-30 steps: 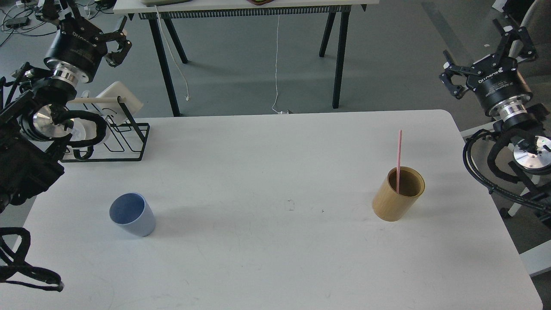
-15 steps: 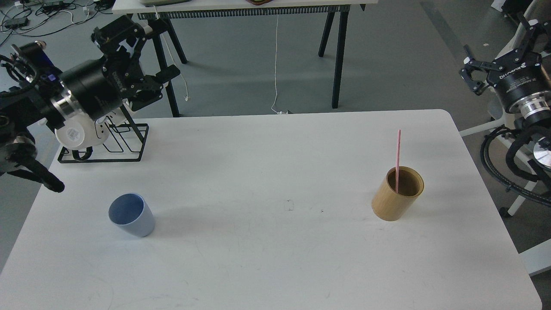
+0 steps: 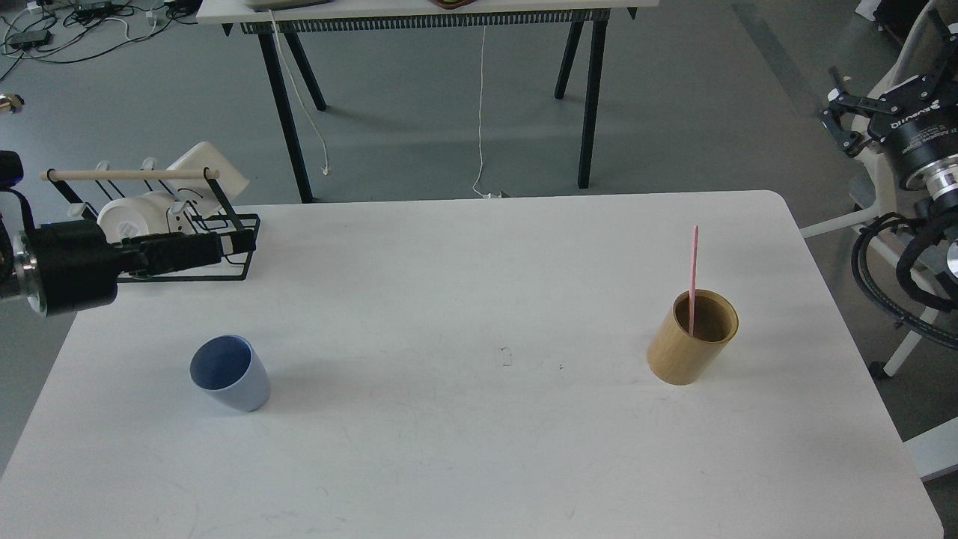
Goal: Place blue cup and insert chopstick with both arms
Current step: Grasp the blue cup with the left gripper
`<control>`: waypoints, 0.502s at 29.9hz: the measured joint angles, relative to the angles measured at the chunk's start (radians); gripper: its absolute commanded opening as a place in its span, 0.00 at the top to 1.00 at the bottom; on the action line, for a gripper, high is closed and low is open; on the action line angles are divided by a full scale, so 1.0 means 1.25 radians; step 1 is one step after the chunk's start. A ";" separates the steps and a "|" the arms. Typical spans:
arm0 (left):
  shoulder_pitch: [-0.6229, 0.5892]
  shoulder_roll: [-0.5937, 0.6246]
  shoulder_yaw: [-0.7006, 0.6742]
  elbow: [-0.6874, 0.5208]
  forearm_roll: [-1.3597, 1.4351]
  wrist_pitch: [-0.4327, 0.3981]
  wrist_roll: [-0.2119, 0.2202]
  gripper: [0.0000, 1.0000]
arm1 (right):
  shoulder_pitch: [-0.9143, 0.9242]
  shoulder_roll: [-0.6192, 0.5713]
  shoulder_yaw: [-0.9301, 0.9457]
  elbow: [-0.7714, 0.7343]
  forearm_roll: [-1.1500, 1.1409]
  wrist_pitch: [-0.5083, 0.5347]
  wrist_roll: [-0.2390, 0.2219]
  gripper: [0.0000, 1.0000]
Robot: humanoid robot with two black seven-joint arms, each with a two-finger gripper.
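The blue cup (image 3: pixel 238 383) stands upright on the white table (image 3: pixel 479 449), front left. The pink chopstick (image 3: pixel 694 262) stands nearly upright inside a tan bamboo-coloured cylinder (image 3: pixel 685 358) on the right side of the table. My left gripper (image 3: pixel 241 244) reaches in level from the left edge, pointing right, behind the blue cup and in front of the wire rack; it is seen side-on and dark, so its fingers cannot be told apart. My right gripper (image 3: pixel 887 82) is off the table at the far right, raised, fingers spread and empty.
A black wire rack (image 3: pixel 228 213) with a wooden rod and white cups stands at the table's back left corner. Another table's black legs (image 3: pixel 591 97) and a hanging white cable (image 3: pixel 480 105) are behind. Cables hang by the right arm.
My left arm has swung down from high at the back left to lie level and low by the rack. My right gripper has drawn away to the right. The cup and chopstick have not moved.
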 measured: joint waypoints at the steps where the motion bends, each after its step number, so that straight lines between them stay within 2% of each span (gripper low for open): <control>1: 0.011 0.003 0.007 0.002 0.041 0.020 0.000 0.14 | 0.000 0.000 0.000 0.000 0.000 0.000 0.000 0.00; 6: 0.049 -0.001 0.051 0.066 0.193 0.111 0.001 0.21 | 0.002 0.005 0.002 0.000 0.000 0.000 0.001 0.00; 12: 0.057 -0.052 0.108 0.155 0.318 0.182 0.001 0.32 | 0.007 0.012 0.016 0.000 0.000 0.000 0.004 0.00; 15: 0.058 -0.084 0.131 0.185 0.397 0.196 0.006 0.37 | 0.007 0.013 0.017 0.000 0.000 0.000 0.004 0.00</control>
